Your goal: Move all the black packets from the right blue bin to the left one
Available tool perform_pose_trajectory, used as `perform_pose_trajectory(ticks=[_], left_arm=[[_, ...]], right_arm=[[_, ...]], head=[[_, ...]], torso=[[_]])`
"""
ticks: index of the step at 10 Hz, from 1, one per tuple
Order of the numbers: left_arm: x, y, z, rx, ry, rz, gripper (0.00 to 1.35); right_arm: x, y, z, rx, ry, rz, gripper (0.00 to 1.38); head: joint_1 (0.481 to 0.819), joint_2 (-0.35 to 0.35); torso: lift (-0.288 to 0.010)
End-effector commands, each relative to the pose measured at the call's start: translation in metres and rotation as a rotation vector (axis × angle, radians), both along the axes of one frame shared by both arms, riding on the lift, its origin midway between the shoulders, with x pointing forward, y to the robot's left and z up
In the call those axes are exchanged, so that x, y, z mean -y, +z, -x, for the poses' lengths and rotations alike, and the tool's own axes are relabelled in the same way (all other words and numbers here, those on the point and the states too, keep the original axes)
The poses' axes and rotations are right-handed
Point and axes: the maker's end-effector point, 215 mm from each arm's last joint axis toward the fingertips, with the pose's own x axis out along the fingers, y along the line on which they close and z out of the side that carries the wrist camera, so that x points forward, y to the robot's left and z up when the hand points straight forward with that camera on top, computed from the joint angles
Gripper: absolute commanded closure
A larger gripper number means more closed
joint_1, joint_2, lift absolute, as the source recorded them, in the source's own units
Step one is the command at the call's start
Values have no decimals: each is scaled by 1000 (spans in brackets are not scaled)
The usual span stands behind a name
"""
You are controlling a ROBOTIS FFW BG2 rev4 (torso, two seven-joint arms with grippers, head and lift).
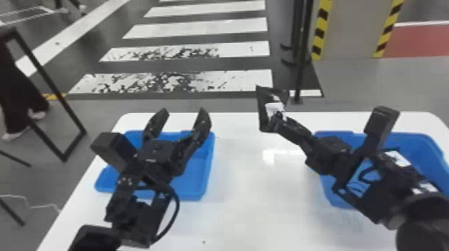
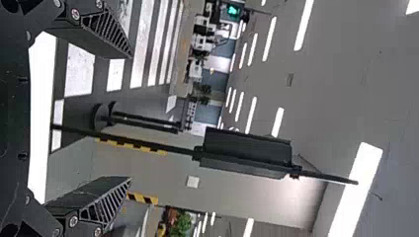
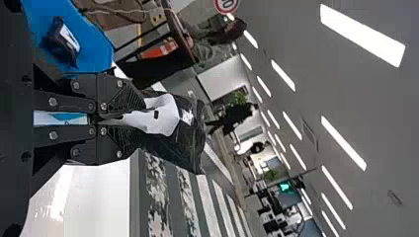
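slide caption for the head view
Right hand grips a black packet; open left hand hovers over the left blue bin.

The left bin (image 1: pixel 201 173), holding a packet (image 3: pixel 59 43), lies near the tabletop's (image 1: pixel 254 207) far left corner; the right bin (image 1: pixel 417 144), near the far right.

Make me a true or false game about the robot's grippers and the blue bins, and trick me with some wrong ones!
1. The right gripper is holding a black packet. True.
2. The left gripper is holding a packet too. False: the left gripper's fingers are open with nothing between them.
3. The held packet is black all over. False: it has a white patch on it.
4. Another black packet lies in the left bin. True.
5. The right bin is on the floor. False: the right bin stands on the white table.
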Motion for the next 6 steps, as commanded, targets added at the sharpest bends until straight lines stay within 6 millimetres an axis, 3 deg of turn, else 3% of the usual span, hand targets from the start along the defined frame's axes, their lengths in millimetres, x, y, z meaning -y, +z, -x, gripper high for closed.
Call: perform_pose_trajectory(ticks=[1, 4, 6], left_arm=[[22, 9, 0, -17, -64, 40, 160], [62, 6, 2, -83, -204, 101, 167], [63, 3, 0, -94, -207, 94, 182]], right_arm=[[-22, -2, 10, -8, 49, -2, 1081], [-52, 0, 21, -5, 117, 5, 1081], [-76, 0, 38, -22, 171, -16, 1081]], head=[[661, 173], [664, 173], [668, 173]], torso=[[-140], [-140], [-140]])
